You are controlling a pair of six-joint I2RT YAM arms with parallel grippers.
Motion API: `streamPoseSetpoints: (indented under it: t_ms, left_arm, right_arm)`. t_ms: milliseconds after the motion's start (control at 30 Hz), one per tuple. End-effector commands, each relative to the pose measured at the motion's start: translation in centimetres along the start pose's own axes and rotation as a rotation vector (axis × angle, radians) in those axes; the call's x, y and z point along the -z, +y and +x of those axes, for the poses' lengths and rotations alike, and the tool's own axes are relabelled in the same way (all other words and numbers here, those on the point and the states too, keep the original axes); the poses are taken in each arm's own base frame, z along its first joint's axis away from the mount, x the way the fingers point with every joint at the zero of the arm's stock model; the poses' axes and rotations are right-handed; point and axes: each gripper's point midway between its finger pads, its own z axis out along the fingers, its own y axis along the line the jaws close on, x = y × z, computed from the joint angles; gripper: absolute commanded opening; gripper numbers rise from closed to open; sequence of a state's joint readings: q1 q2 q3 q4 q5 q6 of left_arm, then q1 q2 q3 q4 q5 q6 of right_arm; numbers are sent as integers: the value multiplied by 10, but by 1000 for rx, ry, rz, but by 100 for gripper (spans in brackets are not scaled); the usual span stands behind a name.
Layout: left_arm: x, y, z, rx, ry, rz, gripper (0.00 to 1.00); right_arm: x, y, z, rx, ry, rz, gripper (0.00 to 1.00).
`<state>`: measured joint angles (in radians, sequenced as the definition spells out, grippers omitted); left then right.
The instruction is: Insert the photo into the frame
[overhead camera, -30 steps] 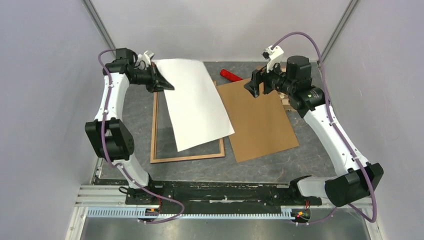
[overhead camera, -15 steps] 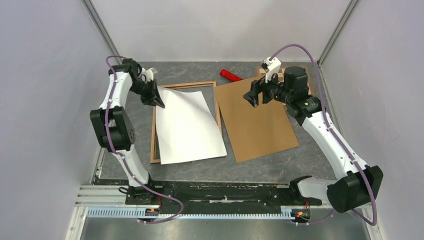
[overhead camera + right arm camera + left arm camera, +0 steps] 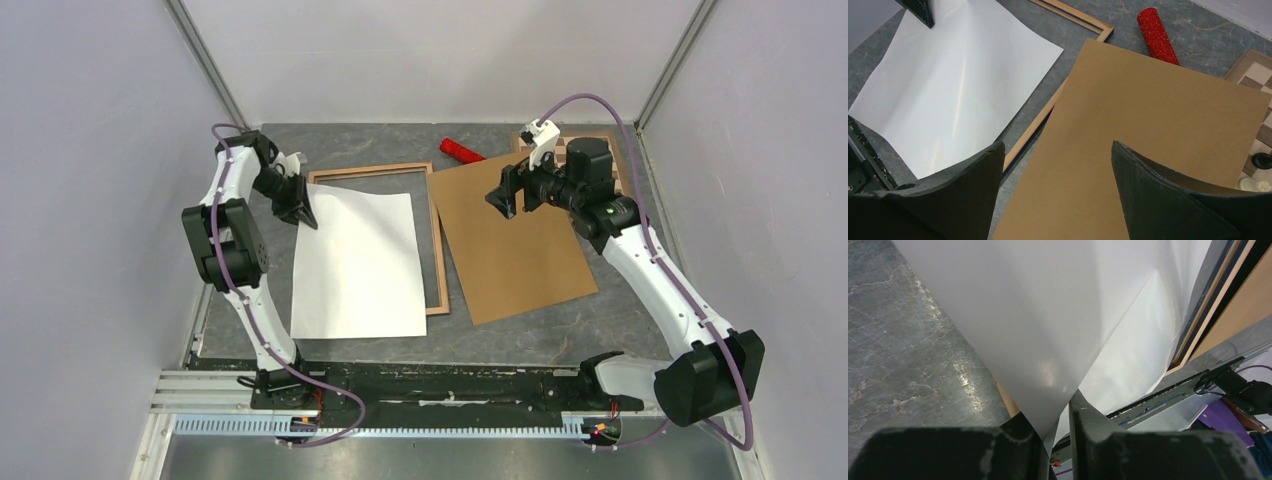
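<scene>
The frame (image 3: 437, 240) lies flat on the counter (image 3: 560, 335), light wood up. The photo (image 3: 355, 265), white reverse up, is not seated in it. The sheet covers the frame's left and near rails, spills onto the counter there, and leaves the far part of the opening bare. The top view alone shows this whole layout, with the brown panel (image 3: 510, 245) just right of the frame and a red cylinder (image 3: 460, 151) beyond. The left hand (image 3: 300, 205) is at the photo's far-left corner. Only its wrist view shows the corner running down into a narrow slit between the fingers (image 3: 1088, 430), a slit wider than the sheet. The right hand (image 3: 503, 195) hangs over the panel, fingers wide, holding nothing. Its wrist view adds the frame's dark inner edge (image 3: 1075, 20) and the squares of a chessboard (image 3: 1253, 75), which the arm mostly hides from above.
</scene>
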<state>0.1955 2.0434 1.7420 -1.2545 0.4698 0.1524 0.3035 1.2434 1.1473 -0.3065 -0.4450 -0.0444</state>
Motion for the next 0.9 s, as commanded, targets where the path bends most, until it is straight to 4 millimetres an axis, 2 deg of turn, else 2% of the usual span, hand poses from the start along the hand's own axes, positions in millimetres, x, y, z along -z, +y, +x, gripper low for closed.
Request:
streamPoseSetpoints:
  t_ms: [0,133,500,867]
  left_arm:
    - [-2,11,-6,0,-16,-17,25]
    - [-9,18,-9,61,-8,10,32]
    - [-33,33,-7,201,38,129,42]
    - [-41,36,-4,238,59,167,43]
  right_arm:
    - [6,4,-15,19,-56,-8,81]
    - [7,4,-14,21,-55,-5,81]
    - [7,3,-14,21,-54,-3,81]
    - [6,3,-14,21,-54,-2,81]
